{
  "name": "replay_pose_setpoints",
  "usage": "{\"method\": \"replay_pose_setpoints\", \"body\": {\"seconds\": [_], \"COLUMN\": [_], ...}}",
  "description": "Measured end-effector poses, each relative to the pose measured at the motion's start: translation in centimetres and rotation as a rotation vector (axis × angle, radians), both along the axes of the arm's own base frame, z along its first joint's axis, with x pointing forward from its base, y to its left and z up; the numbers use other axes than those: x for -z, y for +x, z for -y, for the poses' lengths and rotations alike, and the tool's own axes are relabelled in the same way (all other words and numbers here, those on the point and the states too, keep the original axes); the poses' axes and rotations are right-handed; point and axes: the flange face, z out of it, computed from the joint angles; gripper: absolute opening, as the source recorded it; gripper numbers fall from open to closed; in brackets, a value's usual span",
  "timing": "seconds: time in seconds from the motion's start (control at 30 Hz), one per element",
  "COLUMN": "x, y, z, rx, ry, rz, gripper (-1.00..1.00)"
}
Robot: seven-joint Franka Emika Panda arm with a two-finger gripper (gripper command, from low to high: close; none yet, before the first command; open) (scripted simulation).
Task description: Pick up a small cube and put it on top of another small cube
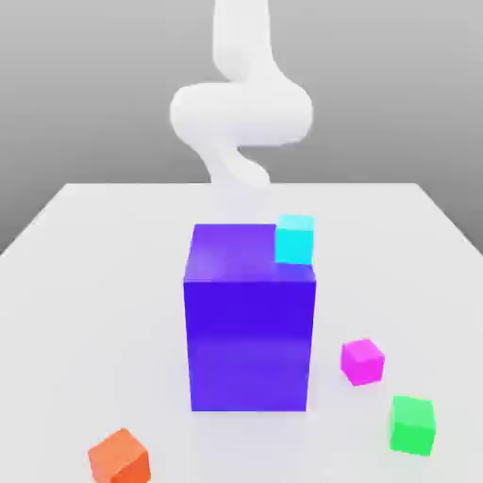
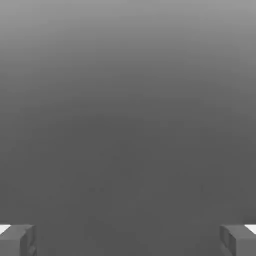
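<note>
The small magenta-pink cube sits on the white table toward the exterior view's right, beside the big blue-violet block. Another small cube, bright green, rests nearer the front edge, a short way from the magenta one and apart from it. My white arm rises behind the block at the far side of the table. In the hand view my gripper is open, its grey fingertips standing wide apart with nothing between them, against plain grey.
A tall blue-violet block stands mid-table. A cyan cube shows at its top far right corner. An orange cube lies at the front on the exterior view's left.
</note>
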Motion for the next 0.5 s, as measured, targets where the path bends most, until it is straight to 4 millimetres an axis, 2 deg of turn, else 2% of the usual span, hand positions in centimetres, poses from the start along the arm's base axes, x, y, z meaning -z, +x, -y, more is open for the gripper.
{"method": "replay_pose_setpoints", "body": {"seconds": [0.1, 0.23, 0.37, 0.5], "x": [5.5, 12.8, 20.2, 27.5], "y": [2.7, 4.7, 5.1, 4.0], "z": [-2.3, -5.7, -9.2, -12.4], "rx": [-0.168, -0.39, -0.618, -0.853], "ry": [-0.079, -0.179, -0.278, -0.374], "rz": [-0.074, -0.16, -0.237, -0.307], "gripper": [0.0, 0.0, 0.0, 0.0]}}
